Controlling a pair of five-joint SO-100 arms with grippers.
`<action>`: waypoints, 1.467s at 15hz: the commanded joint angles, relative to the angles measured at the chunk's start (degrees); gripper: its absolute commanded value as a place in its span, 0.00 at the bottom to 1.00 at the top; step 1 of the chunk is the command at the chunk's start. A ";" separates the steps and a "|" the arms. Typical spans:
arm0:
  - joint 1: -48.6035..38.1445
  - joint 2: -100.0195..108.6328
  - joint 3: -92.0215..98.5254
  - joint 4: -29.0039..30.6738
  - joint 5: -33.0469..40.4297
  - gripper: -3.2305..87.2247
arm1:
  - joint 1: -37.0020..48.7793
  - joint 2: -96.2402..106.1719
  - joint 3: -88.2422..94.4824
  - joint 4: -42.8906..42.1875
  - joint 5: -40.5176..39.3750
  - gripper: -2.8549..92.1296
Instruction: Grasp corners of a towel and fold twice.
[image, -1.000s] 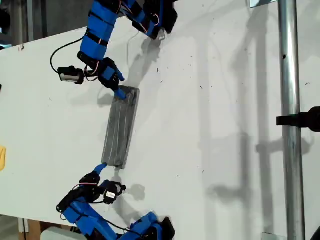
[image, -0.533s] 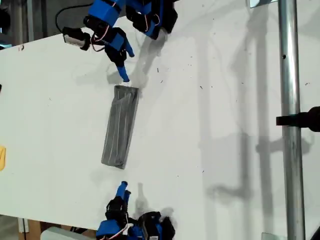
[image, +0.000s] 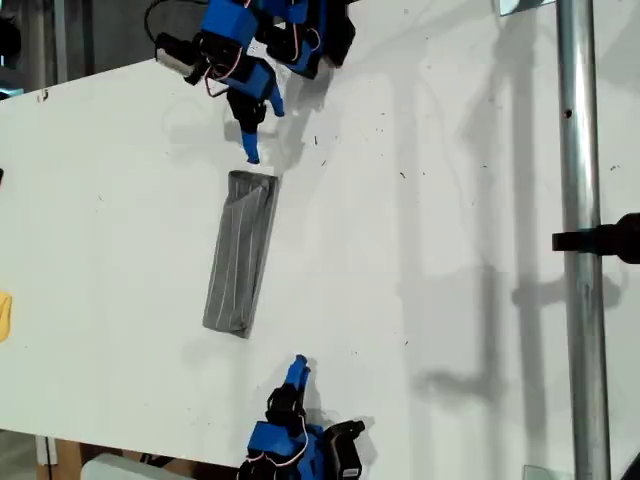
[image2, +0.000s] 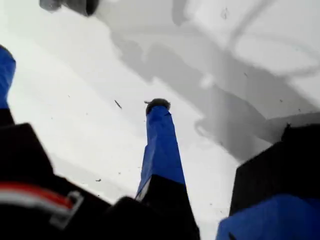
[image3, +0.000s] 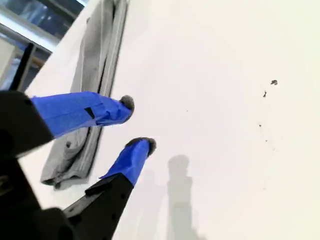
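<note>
Both end effectors are off the cloth. My first end effector, in the upper part of the exterior view, hangs just above the near end of the towel without touching it. Its jaws stand well apart with nothing between them. My second end effector, at the bottom of the exterior view, sits apart from the towel's other end and off toward that view's right. Its two fingers are parted by a modest gap and hold nothing.

A second ago each end effector was down at one short end of the towel. Since then both have let go and pulled back toward their bases. The towel has not shifted over that time. It lies flat on the white desk as a long, narrow, layered strip left of centre in the exterior view. Judging by that slim shape, both folds look done, but my first end effector appears to be setting up another grasp, not retiring.

By count there is one towel, two arms with one end effector each, and one desk. One metal pole stands at the exterior view's right, and one small yellow thing sits at its left edge. The corners are stacked in the layers, so I cannot count them singly.
</note>
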 joint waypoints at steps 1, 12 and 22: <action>0.88 0.97 1.41 -1.32 -0.53 0.16 | 6.06 -18.63 -6.59 -13.01 -7.12 0.55; 2.20 0.97 3.60 0.00 -2.72 0.15 | 2.29 -66.36 -44.12 -26.37 -16.00 0.03; 1.67 0.97 5.27 -0.26 -2.99 0.14 | -4.48 -33.31 -29.44 -15.21 -13.54 0.03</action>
